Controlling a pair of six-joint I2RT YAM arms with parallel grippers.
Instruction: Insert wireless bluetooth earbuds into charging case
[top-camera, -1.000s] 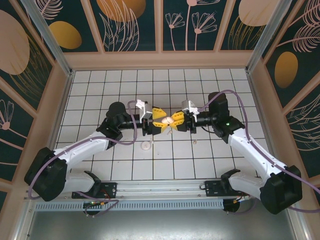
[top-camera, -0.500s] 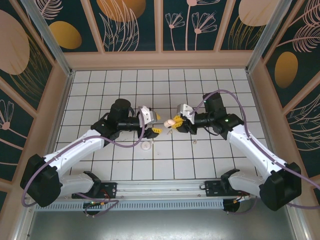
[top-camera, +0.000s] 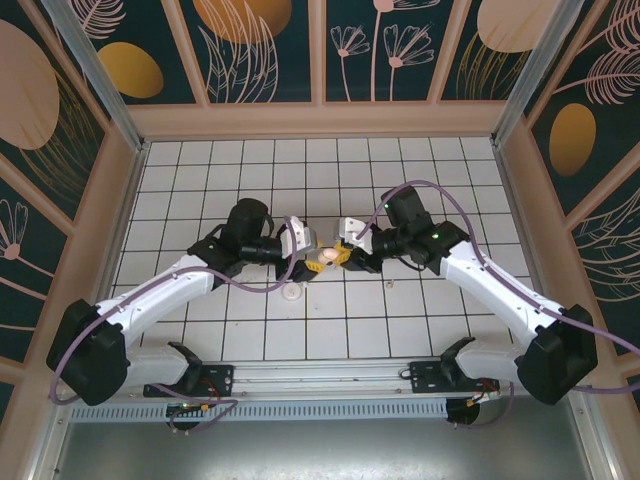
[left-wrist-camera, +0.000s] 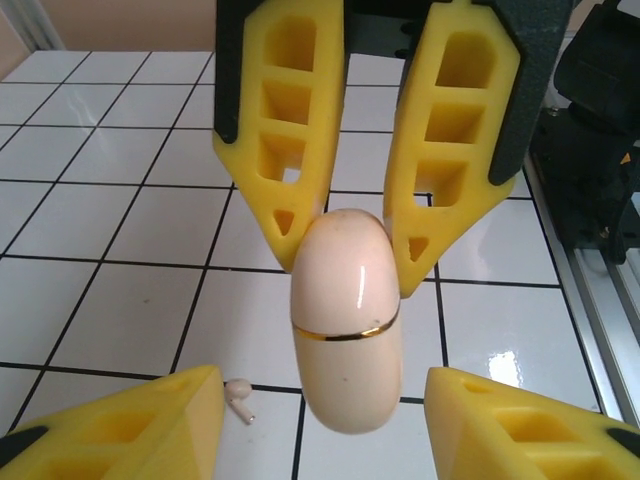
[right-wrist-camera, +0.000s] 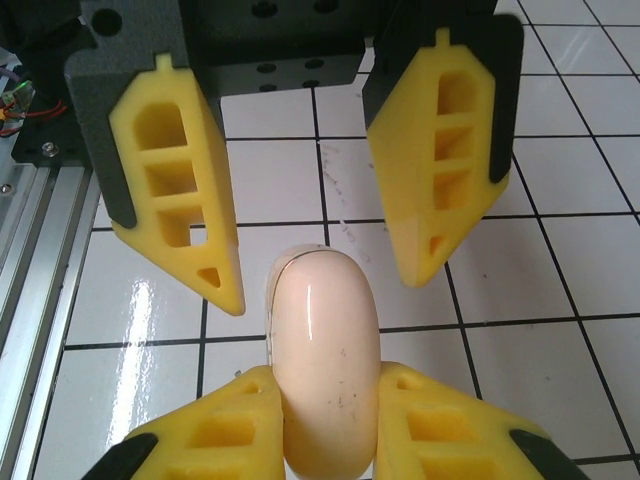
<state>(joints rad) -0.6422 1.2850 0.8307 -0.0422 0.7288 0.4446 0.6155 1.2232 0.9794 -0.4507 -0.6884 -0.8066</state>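
Arms (top-camera: 170, 290) bent inward, facing; right fingers (right-wrist-camera: 225, 430) clamp charging case (right-wrist-camera: 322, 340).

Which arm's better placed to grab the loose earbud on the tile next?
Left. The left tool is open and empty, and the tiny whitish plastic earbud lies on the white tile close beside it. The right tool is clamped on the closed pale pink oval charging case.

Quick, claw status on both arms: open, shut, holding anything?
Left claw: open, straddling the charging case without touching it.
Right claw: closed on the charging case, holding it.
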